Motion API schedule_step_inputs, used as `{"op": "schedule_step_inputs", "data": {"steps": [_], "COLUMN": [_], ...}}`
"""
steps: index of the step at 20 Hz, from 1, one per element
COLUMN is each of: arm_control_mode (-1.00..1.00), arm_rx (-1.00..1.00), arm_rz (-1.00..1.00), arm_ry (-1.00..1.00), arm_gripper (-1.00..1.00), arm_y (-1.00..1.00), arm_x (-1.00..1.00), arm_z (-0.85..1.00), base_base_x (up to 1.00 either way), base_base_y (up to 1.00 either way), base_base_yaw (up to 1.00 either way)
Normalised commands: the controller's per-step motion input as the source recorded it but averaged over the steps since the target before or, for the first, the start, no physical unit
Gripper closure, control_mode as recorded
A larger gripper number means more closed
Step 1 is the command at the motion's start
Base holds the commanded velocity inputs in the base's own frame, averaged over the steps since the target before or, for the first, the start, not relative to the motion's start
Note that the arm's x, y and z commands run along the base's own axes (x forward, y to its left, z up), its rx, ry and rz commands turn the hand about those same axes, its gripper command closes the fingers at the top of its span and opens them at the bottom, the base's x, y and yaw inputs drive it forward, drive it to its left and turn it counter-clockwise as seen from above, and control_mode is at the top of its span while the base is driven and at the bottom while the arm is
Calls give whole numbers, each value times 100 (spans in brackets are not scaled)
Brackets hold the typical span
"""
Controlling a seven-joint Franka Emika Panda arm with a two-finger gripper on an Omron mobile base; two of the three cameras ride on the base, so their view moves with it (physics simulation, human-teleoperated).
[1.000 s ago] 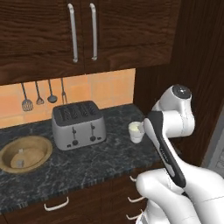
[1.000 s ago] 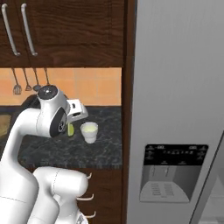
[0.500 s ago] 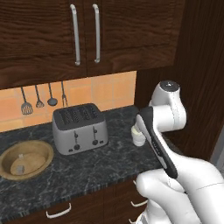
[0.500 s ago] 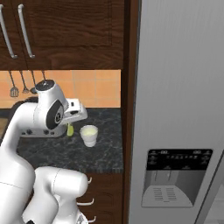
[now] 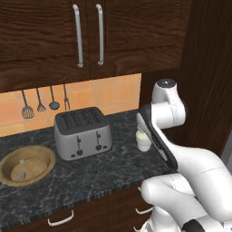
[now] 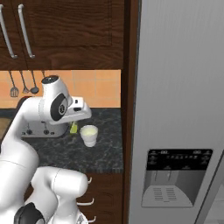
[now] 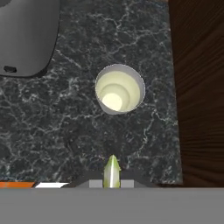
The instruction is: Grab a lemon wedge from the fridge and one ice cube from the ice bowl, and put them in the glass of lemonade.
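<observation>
Glossy black marble-veined counter (image 7: pixel 65 127)

Three cameras: two on the base, one on the hand.
Left base view: behind the arm's left, facing forward and down over the dark counter (image 5: pixel 104 170), taking in toaster (image 5: pixel 83 132), wooden bowl (image 5: pixel 26 164) and upper cabinets. Right base view: behind the arm's right, same counter, with the fridge (image 6: pixel 179 109) close on its right. Both share the toaster, the counter and the glass of lemonade (image 6: pixel 89 135). Hand view: straight down, close above that glass (image 7: pixel 119 89), toaster corner at upper left.
</observation>
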Motion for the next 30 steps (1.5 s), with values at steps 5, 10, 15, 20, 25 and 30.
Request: {"op": "schedule_step_inputs", "data": {"steps": [5, 10, 15, 20, 25, 30], "arm_control_mode": [-100, -100, -100, -100, -100, -100], "arm_rx": [0, 1, 3, 2, 0, 0], "arm_rz": [0, 2, 11, 13, 7, 3], "arm_ry": [0, 0, 0, 1, 2, 1], "arm_gripper": [100, 100, 100, 100, 100, 100], "arm_y": [-31, 0, 0, 0, 8, 21], "arm_x": [68, 14, 20, 35, 15, 15], "arm_z": [-50, -27, -5, -6, -6, -26], "base_base_x": [0, 0, 0, 0, 0, 0], "base_base_y": [0, 0, 0, 0, 0, 0], "base_base_yaw": [0, 0, 0, 0, 0, 0]}}
